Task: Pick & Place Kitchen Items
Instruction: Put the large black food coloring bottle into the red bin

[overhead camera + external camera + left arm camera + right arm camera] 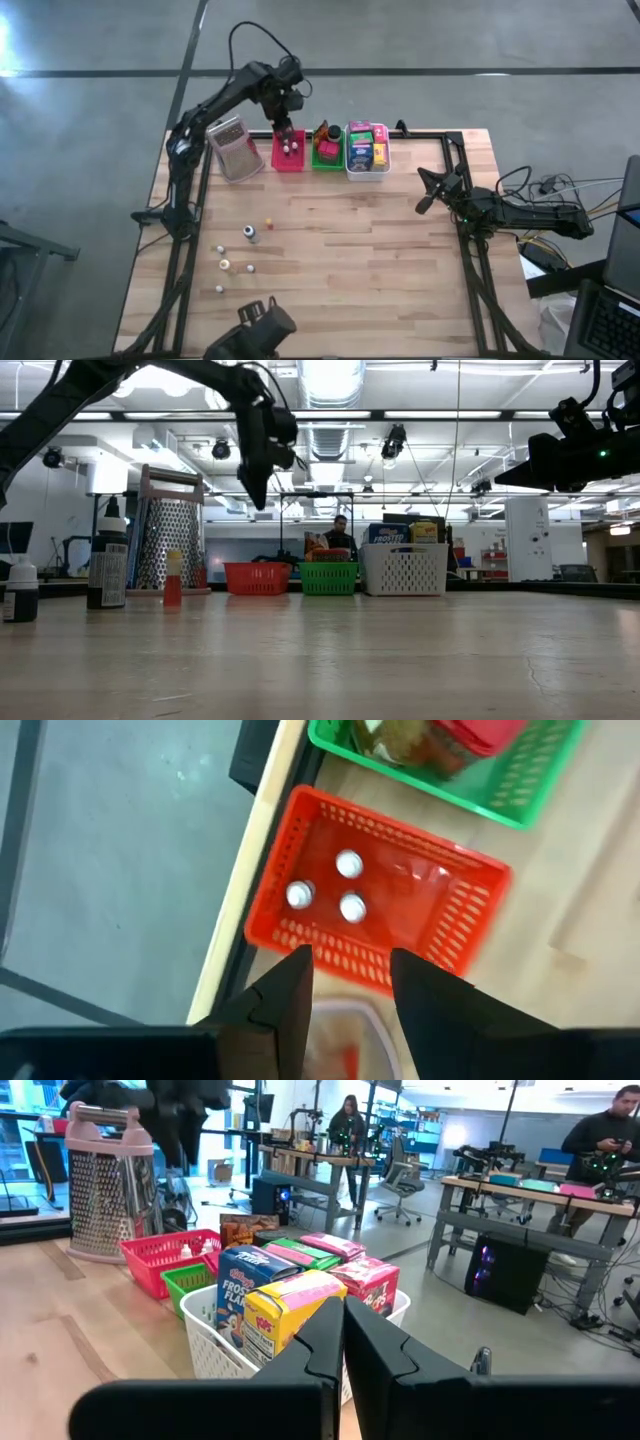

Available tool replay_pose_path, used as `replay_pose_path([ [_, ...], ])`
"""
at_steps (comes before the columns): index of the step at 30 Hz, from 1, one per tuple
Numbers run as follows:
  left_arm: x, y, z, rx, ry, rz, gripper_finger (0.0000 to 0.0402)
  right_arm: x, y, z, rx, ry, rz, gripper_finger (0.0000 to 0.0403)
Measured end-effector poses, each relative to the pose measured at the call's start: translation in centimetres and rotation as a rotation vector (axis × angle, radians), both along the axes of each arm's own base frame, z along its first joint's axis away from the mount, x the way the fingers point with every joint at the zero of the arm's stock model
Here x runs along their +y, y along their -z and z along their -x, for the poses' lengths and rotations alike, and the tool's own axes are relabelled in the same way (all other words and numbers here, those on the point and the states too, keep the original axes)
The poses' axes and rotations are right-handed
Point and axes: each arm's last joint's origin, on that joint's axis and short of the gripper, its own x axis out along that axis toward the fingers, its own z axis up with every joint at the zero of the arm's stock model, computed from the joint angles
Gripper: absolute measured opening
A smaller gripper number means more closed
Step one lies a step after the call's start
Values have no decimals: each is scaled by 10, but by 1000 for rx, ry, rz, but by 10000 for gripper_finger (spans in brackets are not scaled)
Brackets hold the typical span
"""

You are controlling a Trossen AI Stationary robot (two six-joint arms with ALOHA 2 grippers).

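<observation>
My left gripper (284, 124) (258, 500) hangs open above the red basket (470, 915) at the table's far edge, pointing steeply down, with nothing between its fingers (290, 980). Three tiny pale bottles (349, 865) stand upright on the basket's floor. Several more small bottles (251, 233) stand on the near left of the table, among them a dark one (107, 565) and a small red one (173, 580). My right gripper (425, 200) (343, 1330) waits shut and level at the table's right side.
A metal grater (230, 148) stands left of the red basket. A green basket (326, 152) with packets and a white basket (366, 165) with small boxes stand to its right. The table's middle is bare wood. People stand at benches beyond the table.
</observation>
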Motion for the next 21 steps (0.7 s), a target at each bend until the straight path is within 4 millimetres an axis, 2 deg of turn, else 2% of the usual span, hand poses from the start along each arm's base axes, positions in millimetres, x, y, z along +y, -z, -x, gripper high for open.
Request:
replay_pose_path([
  [4,-12,-25,5,-59,-39,-7,142,0,0,0,0,0,0,8],
  [9,-37,-54,11,-118,-13,-50,142,0,0,0,0,0,0,8],
  [16,-82,-76,9,-149,63,-49,142,0,0,0,0,0,0,8],
  [21,-123,-77,1,-82,172,7,142,0,0,0,0,0,0,8],
])
